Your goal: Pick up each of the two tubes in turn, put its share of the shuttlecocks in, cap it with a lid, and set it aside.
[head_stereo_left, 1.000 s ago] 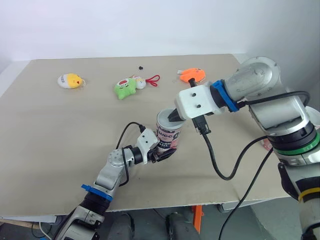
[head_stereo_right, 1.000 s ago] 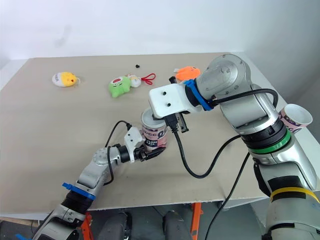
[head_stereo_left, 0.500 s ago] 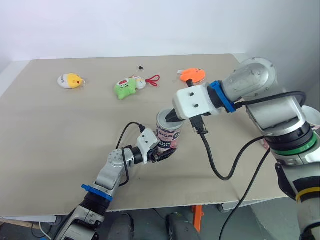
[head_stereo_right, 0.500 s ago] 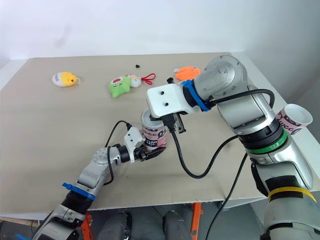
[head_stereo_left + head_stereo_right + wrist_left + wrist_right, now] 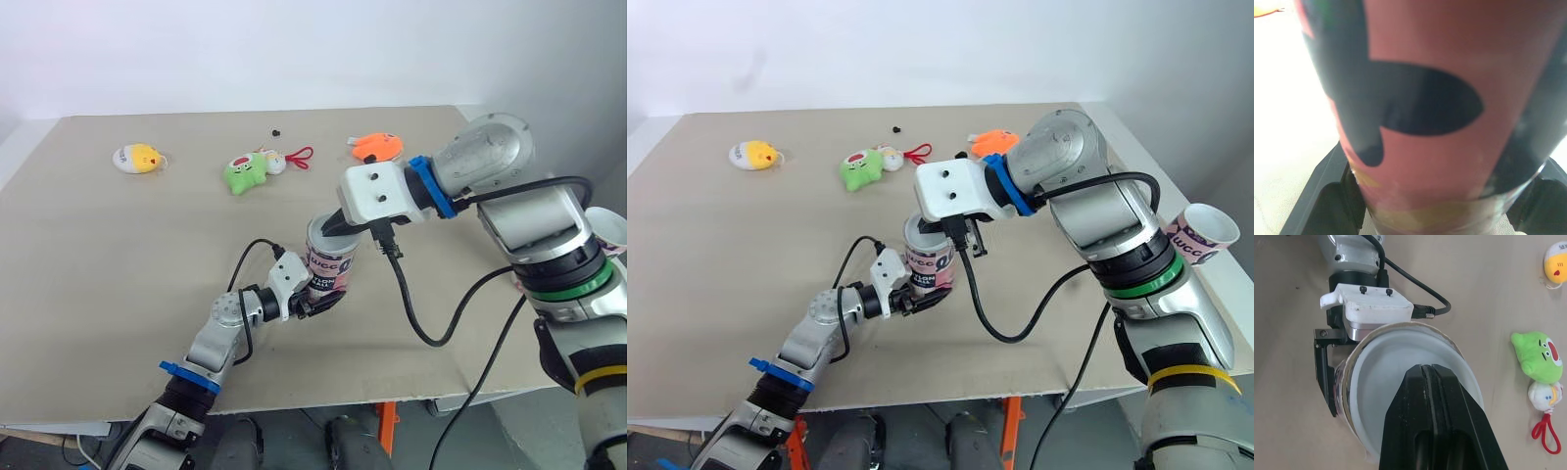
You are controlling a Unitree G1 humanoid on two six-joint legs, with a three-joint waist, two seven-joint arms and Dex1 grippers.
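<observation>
The tube (image 5: 330, 266) is held upright on the table (image 5: 98, 255), near its middle, clamped low on its sides by the left gripper (image 5: 321, 302). A white lid (image 5: 1386, 367) is laid over the tube's mouth, and the right gripper (image 5: 1426, 374), its two fingers pressed together with nothing between them, is set down on the lid from above. The step in hand is judged to be the seating of the lid. What lies under the lid is hidden. Trouble could be caused by an off-centre push: the lid appears to overhang one side of the rim, so it could be tipped or popped off instead of being driven home. Because the tube is gripped low and loaded from the top, it could also be levered over or slid within the left fingers if too much force is applied. A second tube (image 5: 1205, 233), open-mouthed, is seen past the right arm at the table's right edge; what it rests on cannot be told. The surface is a plain beige board, with a yellow plush (image 5: 137, 158), a green plush (image 5: 245, 172) and an orange toy (image 5: 377, 147) left along the far side, well apart from the work. A bare white wall (image 5: 294, 49) is seen behind.
</observation>
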